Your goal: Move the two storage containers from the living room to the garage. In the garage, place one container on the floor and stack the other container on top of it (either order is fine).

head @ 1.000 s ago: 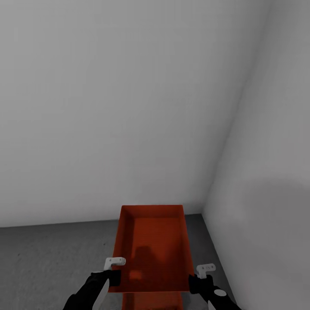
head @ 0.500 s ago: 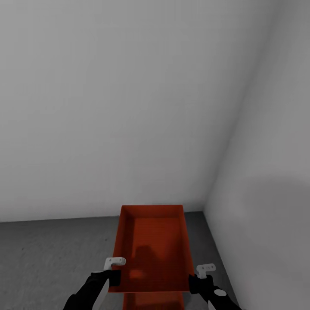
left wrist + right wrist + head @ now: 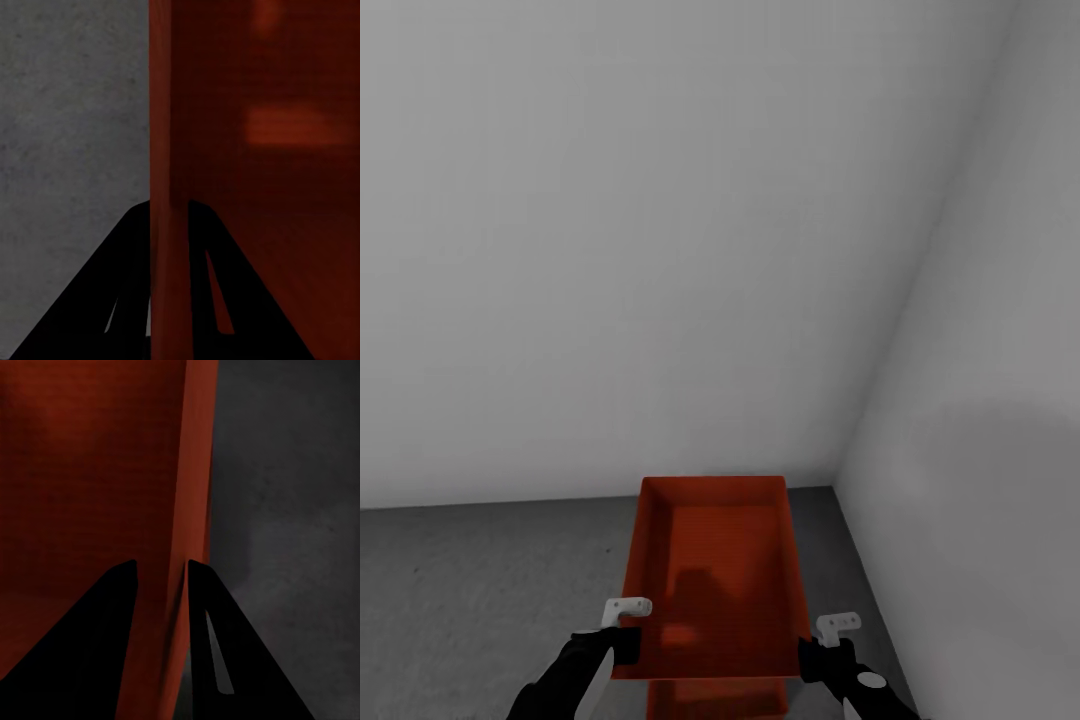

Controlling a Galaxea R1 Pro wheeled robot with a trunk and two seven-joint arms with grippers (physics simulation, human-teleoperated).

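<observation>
- Two containers showed in the head view: a top box [image 3: 715,575], rust-red, open and smooth-walled; a second box [image 3: 715,698] just below it, only its edge visible
- The left gripper [image 3: 169,255] clamped the top box's left wall; the right gripper [image 3: 161,615] clamped its right wall
- Both boxes sat over the grey floor [image 3: 470,590], near a corner of two white walls [image 3: 660,250]
</observation>
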